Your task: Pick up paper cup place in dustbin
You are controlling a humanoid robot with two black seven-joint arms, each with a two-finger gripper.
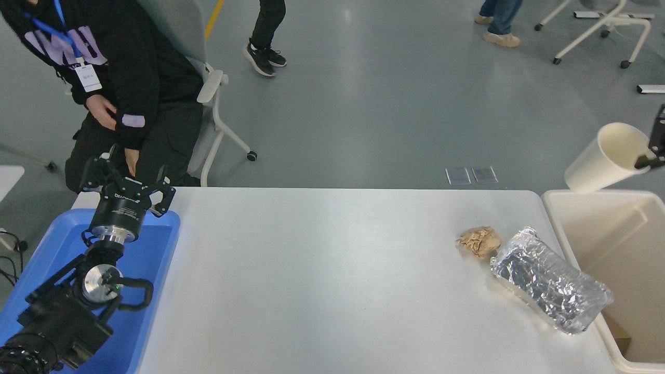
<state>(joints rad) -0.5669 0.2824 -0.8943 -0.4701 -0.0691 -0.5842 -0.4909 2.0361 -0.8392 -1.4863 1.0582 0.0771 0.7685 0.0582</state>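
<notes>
The paper cup (605, 157) hangs in the air at the far right, pinched at its rim by the right gripper (649, 156), which enters from the right edge so that only a black fingertip shows, one part apparently inside the mouth of the cup; most of the gripper lies outside the view, so the exact hold on the rim is hard to read. The cup is tilted, its long axis running from the open mouth at the upper right down to the closed base at the lower left. What matters for the next move is that it sits above the far left corner of the dustbin (558, 228), with the base seeming to overhang the rim or the floor beyond it rather than the open well, so a release would likely want the cup carried nearer and further right first. The crumpled brown paper ball (479, 241) and the silver foil bag (549, 280) lie on the white table (322, 280) just left of the bin. The left gripper (127, 187), fingers spread, is parked over the blue tray (156, 259) at the near left
</notes>
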